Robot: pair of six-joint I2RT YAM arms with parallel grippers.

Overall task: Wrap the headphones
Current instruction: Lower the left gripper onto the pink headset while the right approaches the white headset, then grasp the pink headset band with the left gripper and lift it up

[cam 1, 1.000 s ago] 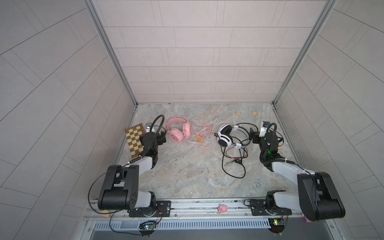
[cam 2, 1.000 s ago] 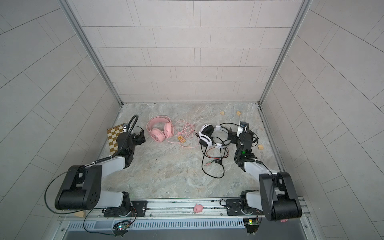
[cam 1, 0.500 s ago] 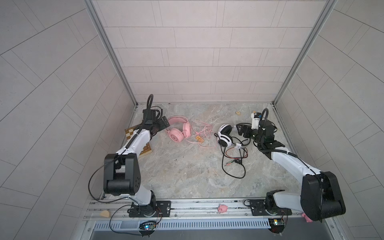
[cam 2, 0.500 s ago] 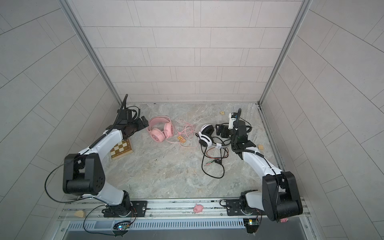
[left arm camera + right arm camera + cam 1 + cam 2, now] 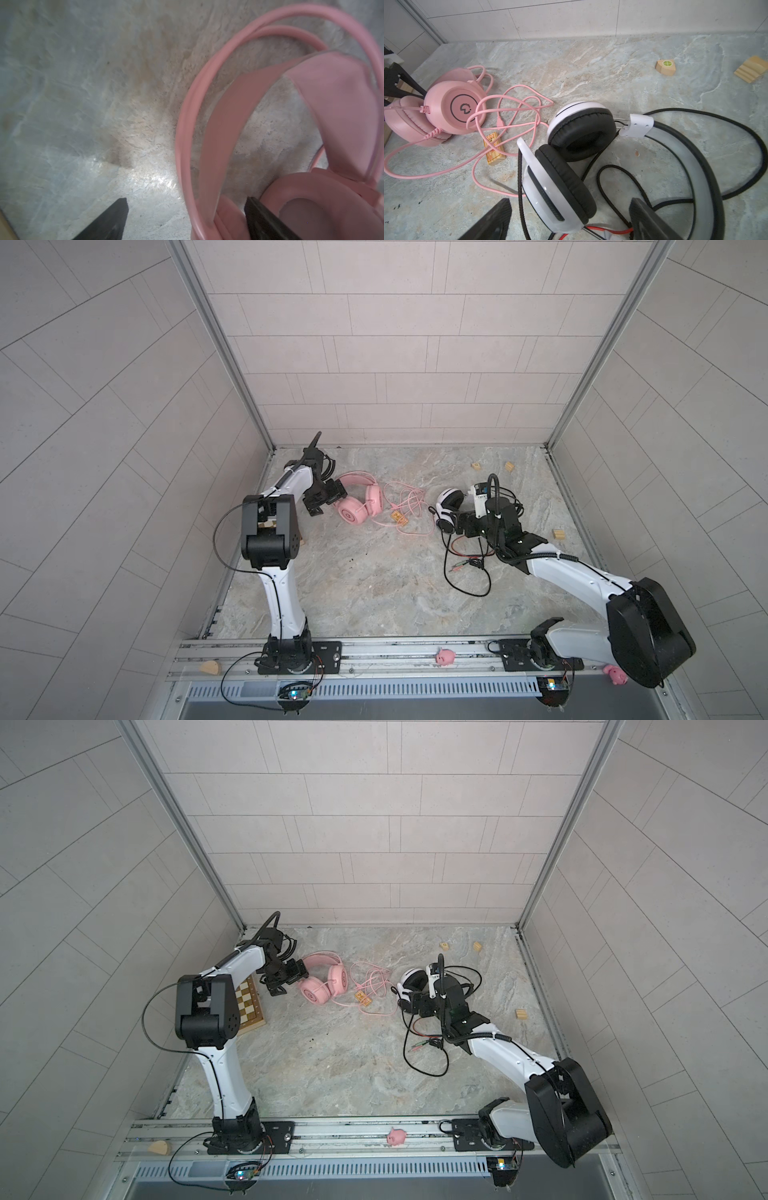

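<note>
Here, the left claw (image 5: 186, 199) is being held spread wide over the marble surface (image 5: 83, 104), with nothing pinched. The pink headset (image 5: 342, 104) is lying right at it. Its headband is being straddled by the fingers, close to one of them, though contact cannot be told. Behind this claw, a chessboard (image 5: 249, 1006) is lying beside the arm. Between the two claws, the pink cable (image 5: 405, 506) is lying in loose loops. The right claw (image 5: 570, 199) is also being held spread and empty, with an earcup of the white-and-black headset (image 5: 581, 133) sitting between its fingers. The black cable (image 5: 520, 187) is looping around this claw and back beneath its arm.
</note>
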